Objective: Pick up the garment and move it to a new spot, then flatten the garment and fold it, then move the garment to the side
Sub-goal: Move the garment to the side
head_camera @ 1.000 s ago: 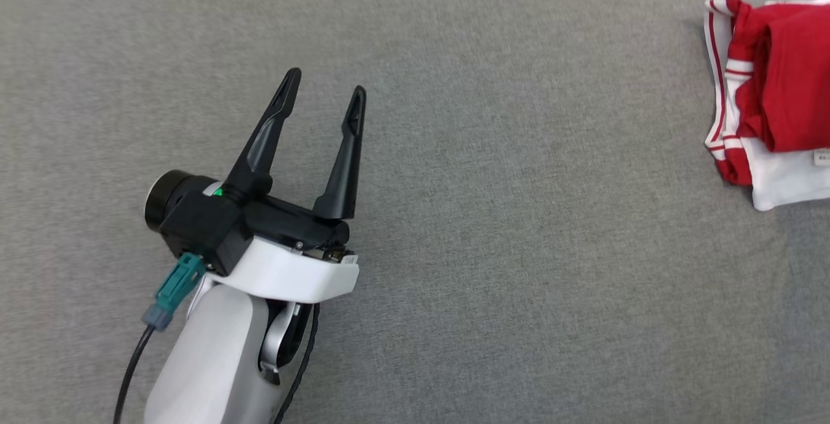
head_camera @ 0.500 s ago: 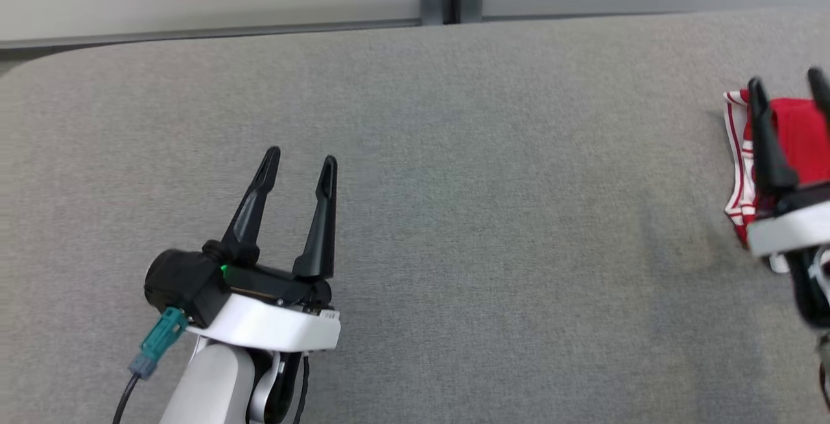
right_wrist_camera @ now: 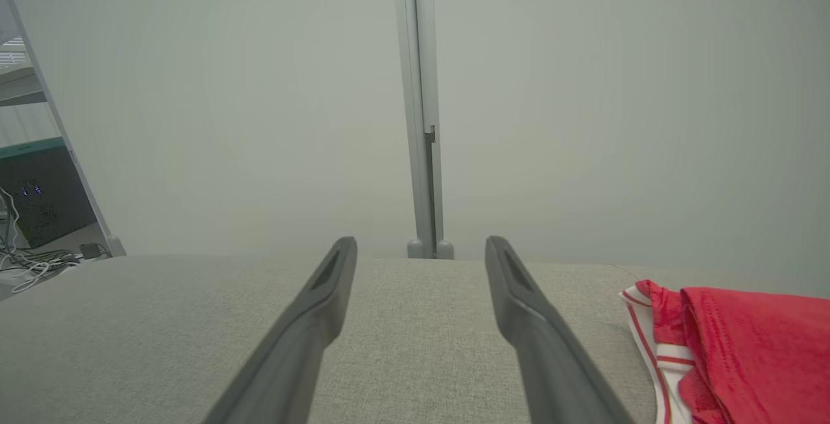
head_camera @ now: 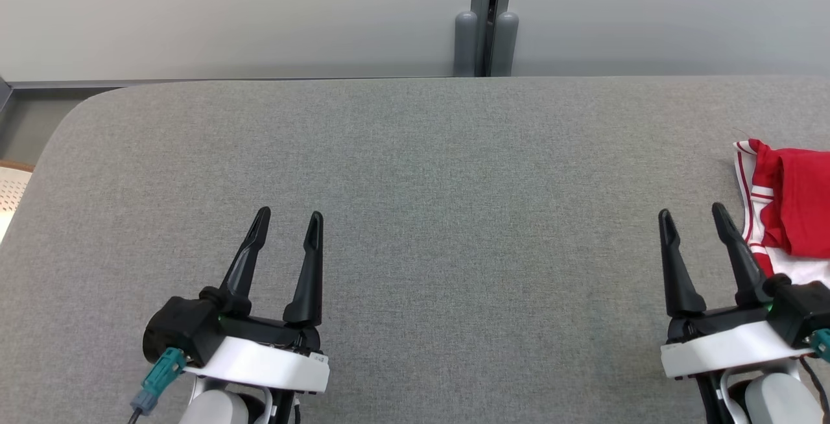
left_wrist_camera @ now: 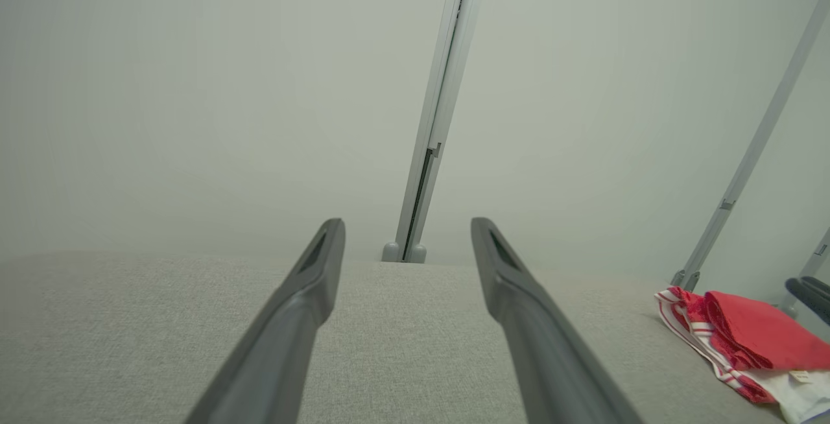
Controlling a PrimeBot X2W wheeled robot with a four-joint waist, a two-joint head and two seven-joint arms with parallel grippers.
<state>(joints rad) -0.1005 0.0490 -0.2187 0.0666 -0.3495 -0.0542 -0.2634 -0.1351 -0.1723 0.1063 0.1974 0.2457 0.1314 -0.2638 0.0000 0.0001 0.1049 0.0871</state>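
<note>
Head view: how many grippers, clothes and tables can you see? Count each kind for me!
Grippers: 2, the left gripper and the right gripper, both with fingers apart
Clothes: 1, the red and white garment
Tables: 1, the grey table
Total: 4

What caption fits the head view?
Black two-fingered left gripper and right gripper, both open, poised over the grey fabric tabletop; a folded red-and-white cloth garment lies near the right one.

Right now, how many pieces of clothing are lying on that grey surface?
1. A folded red-and-white garment lies far right on the grey surface, beside the right fingers. It runs past the picture's edge, so more may be hidden.
</note>
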